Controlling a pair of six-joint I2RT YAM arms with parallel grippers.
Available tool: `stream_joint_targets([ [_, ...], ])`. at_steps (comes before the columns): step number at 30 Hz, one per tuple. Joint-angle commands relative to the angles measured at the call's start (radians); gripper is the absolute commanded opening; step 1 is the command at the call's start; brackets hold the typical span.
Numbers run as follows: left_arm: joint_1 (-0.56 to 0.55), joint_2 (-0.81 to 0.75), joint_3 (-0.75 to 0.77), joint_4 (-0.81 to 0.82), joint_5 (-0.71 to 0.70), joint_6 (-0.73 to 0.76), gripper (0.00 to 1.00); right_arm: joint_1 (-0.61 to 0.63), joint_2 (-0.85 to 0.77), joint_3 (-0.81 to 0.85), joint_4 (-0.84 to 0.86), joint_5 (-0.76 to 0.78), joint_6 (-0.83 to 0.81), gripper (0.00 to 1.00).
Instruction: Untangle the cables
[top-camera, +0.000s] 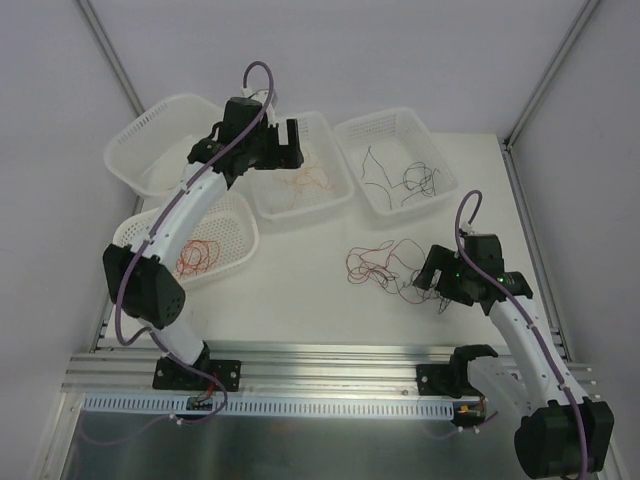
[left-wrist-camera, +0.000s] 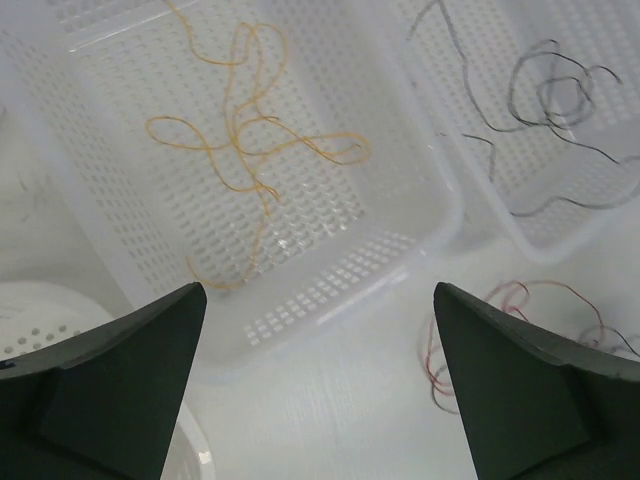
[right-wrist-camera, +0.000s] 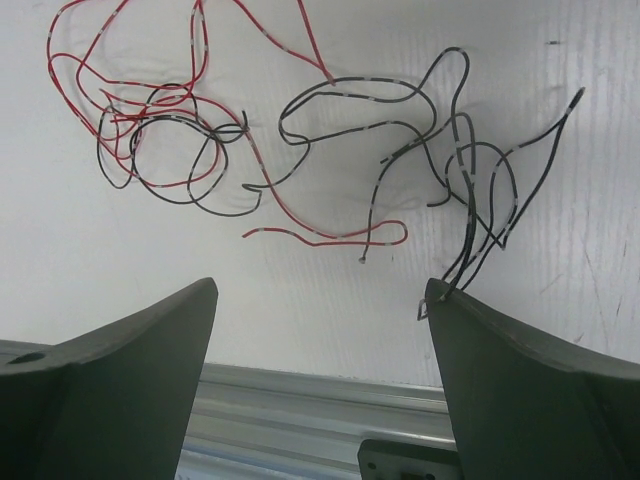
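Two claws gape empty: our left gripper over the upper-centre basket, likely sorting orange cables by colour; our right gripper facing the right-of-centre tangle.

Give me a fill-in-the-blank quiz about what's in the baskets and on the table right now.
1. The left gripper, jaws open, hangs over the middle basket, which holds ___ cables.
2. The right-hand basket holds only ___ cables.
3. The tangle by the right gripper mixes black and ___ cables.
Missing words: orange; black; red.
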Motion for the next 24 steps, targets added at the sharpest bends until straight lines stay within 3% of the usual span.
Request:
stream_joint_targets([
  [1, -0.079, -0.188, -0.136, 0.031, 0.051, -0.018, 0.99, 0.032, 0.021, 0.056, 0.032, 0.034, -0.001, 0.89],
  [6, -0.221, -0.354, -0.368, 0.031, 0.030, -0.058, 0.99, 0.074, 0.066, 0.072, 0.032, 0.083, 0.013, 0.89],
  [9, -0.287, -0.424, -0.480, 0.031, 0.027, -0.129, 0.99, 0.113, 0.089, 0.063, 0.042, 0.190, 0.041, 0.88],
  [15, -0.393, -0.475, -0.609, 0.042, -0.001, -0.201, 0.99, 0.143, 0.142, 0.047, 0.061, 0.285, 0.090, 0.86],
  [19, -0.436, -0.406, -0.574, 0.055, -0.008, -0.177, 0.99, 0.143, 0.132, 0.046, 0.055, 0.324, 0.098, 0.86],
  [24, -0.463, -0.202, -0.416, 0.057, -0.016, -0.047, 0.96, 0.143, 0.092, 0.049, 0.027, 0.315, 0.085, 0.86],
])
